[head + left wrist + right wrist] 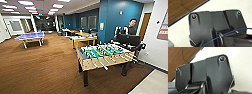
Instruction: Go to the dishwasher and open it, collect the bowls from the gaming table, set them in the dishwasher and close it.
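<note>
Ahead, foosball table (105, 56) on brown carpet (45, 67), person (128, 28) behind

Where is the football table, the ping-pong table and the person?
football table (100, 52), head view, on the green field.
ping-pong table (30, 36), head view, on its blue top.
person (128, 29), head view, on the upper body, behind the football table.

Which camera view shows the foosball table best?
The head view: the foosball table stands whole on the brown carpet, with its green field, rods and dark legs, and a person behind it. Both wrist views look down at the floor, where brown carpet meets a pale floor; they give nothing of the table.
</note>
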